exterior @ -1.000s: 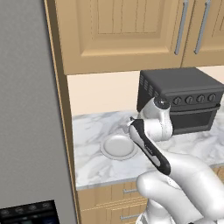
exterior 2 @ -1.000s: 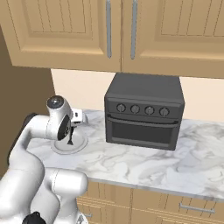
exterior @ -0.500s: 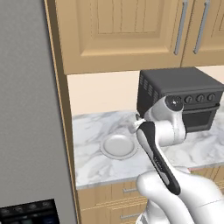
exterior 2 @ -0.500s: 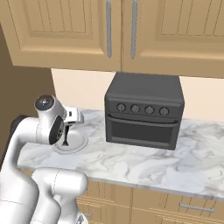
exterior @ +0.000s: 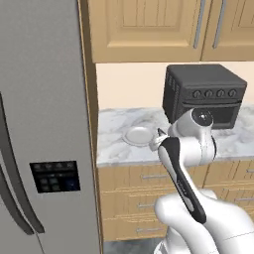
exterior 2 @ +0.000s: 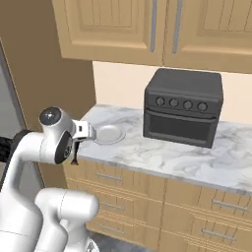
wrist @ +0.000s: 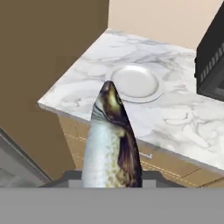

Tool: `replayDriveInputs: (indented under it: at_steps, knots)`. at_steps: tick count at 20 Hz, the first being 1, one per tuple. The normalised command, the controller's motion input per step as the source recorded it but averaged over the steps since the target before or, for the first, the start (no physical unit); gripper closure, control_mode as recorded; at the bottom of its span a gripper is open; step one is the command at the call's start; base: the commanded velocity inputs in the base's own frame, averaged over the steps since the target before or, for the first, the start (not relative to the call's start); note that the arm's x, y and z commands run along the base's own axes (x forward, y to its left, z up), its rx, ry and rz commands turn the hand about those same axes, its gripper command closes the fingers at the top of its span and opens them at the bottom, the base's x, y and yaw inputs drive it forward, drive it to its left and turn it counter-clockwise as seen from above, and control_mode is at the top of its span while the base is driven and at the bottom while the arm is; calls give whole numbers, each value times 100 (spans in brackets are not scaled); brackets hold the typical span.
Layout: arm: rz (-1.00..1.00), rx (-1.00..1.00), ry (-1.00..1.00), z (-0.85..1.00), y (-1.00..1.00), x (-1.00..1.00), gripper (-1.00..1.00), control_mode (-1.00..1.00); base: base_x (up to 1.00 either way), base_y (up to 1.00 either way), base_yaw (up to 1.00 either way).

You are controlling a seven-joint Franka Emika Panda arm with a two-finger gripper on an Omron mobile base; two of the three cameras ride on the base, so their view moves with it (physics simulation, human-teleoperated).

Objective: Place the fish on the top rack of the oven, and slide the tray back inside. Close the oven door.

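Note:
The fish (wrist: pixel 111 144) fills the middle of the hand view, silvery with a dark back and its head pointing away, and my gripper is shut on its body. In the right base view my gripper (exterior 2: pixel 75 150) hangs just off the counter's front left corner, short of the round plate (exterior 2: pixel 108 134). My own forearm hides most of the hand in the left base view. The oven, its top rack or tray and the oven door are out of view.
The pale plate (wrist: pixel 135 83) (exterior: pixel 139 135) lies bare on the marble counter (exterior 2: pixel 162 157). A black toaster oven (exterior: pixel 203 94) (exterior 2: pixel 182 106) stands at the back right. A tall grey fridge (exterior: pixel 39 124) rises on the left. Wooden cabinets hang above and drawers sit below.
The whole picture has shifted: the base has backed away to the left, bringing the fridge into view. The hand, earlier over the plate, now hangs off the counter's front edge with the fish.

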Motion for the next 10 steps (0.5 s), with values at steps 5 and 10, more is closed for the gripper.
replayDriveInputs:
  at_steps: [5,10]
  knots:
    - [0,0,0,0,0,0,100,100,-24,18,61]
    - [0,0,0,0,0,0,100,100,0,93,46]
